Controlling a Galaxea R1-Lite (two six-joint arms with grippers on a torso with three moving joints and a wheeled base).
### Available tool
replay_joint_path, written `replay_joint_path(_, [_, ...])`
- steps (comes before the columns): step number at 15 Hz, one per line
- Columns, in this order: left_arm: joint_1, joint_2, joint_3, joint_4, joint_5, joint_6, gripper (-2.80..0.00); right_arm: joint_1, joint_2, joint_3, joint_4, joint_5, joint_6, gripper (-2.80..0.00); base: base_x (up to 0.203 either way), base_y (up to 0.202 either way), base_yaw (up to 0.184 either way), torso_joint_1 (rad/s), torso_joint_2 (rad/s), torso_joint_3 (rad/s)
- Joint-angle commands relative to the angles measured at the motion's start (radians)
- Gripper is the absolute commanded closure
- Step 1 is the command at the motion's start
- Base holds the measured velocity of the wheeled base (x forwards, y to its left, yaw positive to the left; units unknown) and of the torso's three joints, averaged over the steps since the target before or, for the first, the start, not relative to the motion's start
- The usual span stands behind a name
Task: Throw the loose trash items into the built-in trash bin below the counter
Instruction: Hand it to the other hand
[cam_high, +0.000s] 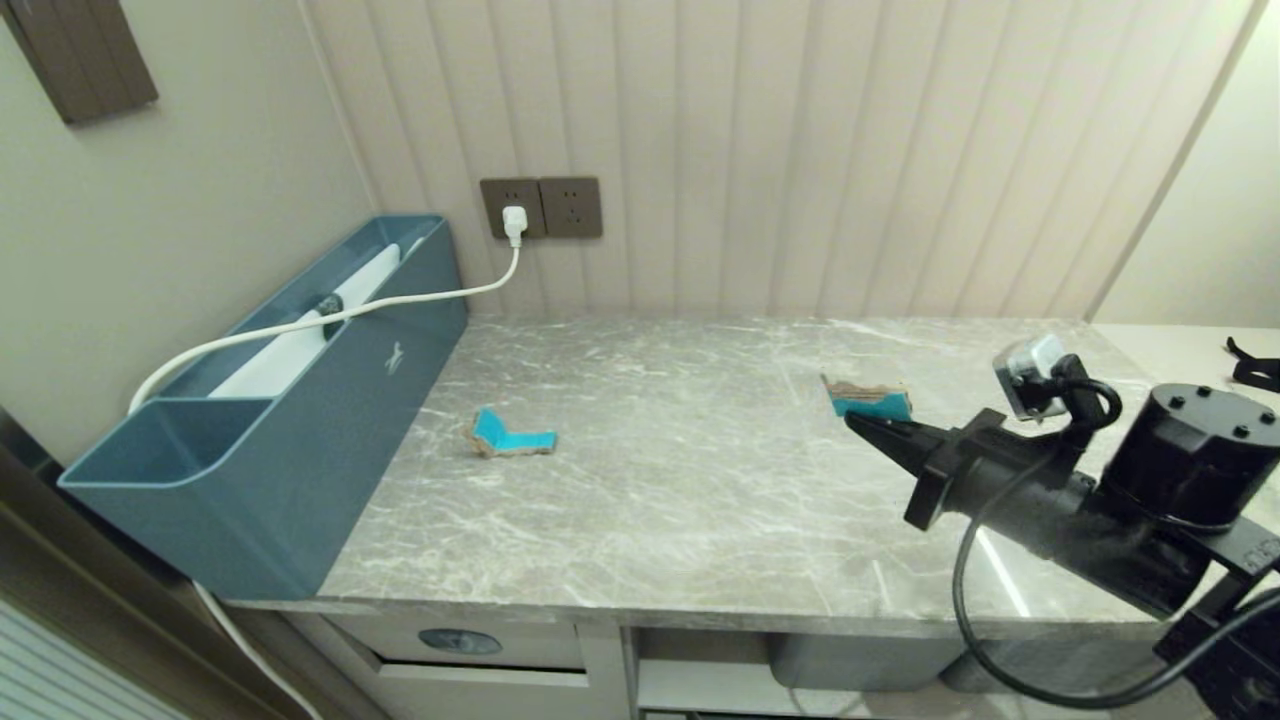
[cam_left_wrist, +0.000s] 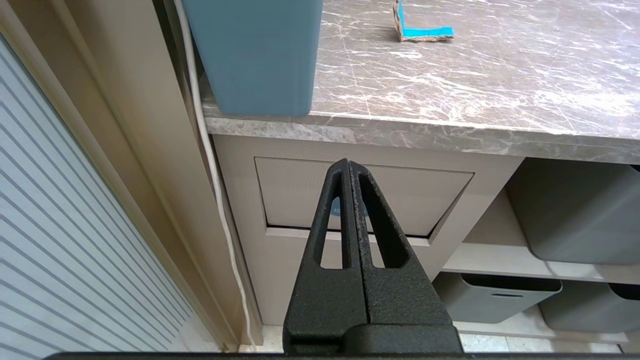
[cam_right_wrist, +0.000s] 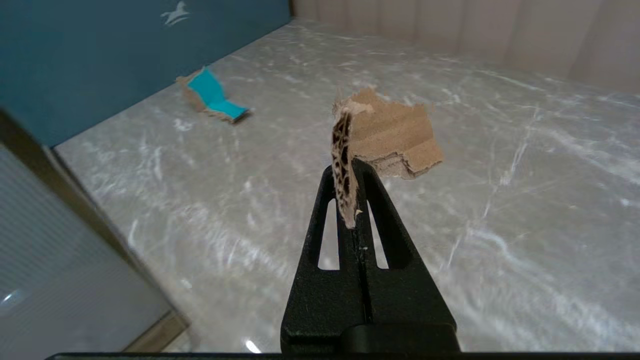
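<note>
My right gripper (cam_high: 852, 420) (cam_right_wrist: 351, 169) reaches in from the right over the counter (cam_high: 700, 520) and is shut on one torn cardboard scrap (cam_high: 868, 398) (cam_right_wrist: 392, 135). The scrap stands on edge between the tips, brown side toward the wrist camera. A second loose scrap (cam_high: 512, 435) (cam_right_wrist: 214, 97) (cam_left_wrist: 422, 29), turquoise face up and bent, lies on the counter near the teal-blue box. The left gripper (cam_left_wrist: 348, 164) is shut and empty, parked low in front of the built-in trash bin's flap (cam_left_wrist: 290, 192) (cam_high: 500, 648); it partly hides the blue sticker.
A large teal-blue box (cam_high: 280, 430) stands along the counter's left end. A white cable (cam_high: 400, 300) runs from it to the wall socket (cam_high: 514, 222). Grey storage tubs (cam_left_wrist: 575, 215) (cam_high: 860, 660) sit on shelves to the right of the bin.
</note>
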Motion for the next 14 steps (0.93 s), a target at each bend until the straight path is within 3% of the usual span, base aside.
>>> replay_joint_path(1, [0.0, 0.001, 0.002, 0.0, 0.0, -0.001, 0.0, 0.009, -0.089, 0.071, -0.008, 0.001, 0.001, 0.0, 0.0, 0.0, 0.0, 0.0, 0.0, 0.0])
replay_joint_path(5, [0.0, 0.001, 0.002, 0.001, -0.021, 0.008, 0.0, 0.009, -0.124, 0.152, -0.009, 0.005, 0.006, 0.0, 0.0, 0.0, 0.0, 0.0, 0.0, 0.0])
replay_joint_path(10, [0.0, 0.001, -0.014, -0.004, -0.011, -0.01, 0.0, 0.047, -0.12, 0.145, -0.012, 0.011, 0.009, 0.0, 0.0, 0.0, 0.0, 0.0, 0.0, 0.0])
replay_joint_path(12, [0.0, 0.022, -0.145, 0.001, -0.015, -0.048, 0.0, 0.094, -0.128, 0.139, -0.011, 0.006, 0.017, 0.0, 0.0, 0.0, 0.0, 0.0, 0.0, 0.0])
replay_joint_path(14, [-0.007, 0.145, -0.344, 0.005, -0.023, -0.108, 0.0, 0.12, -0.126, 0.135, -0.01, 0.006, 0.077, 0.0, 0.0, 0.0, 0.0, 0.0, 0.0, 0.0])
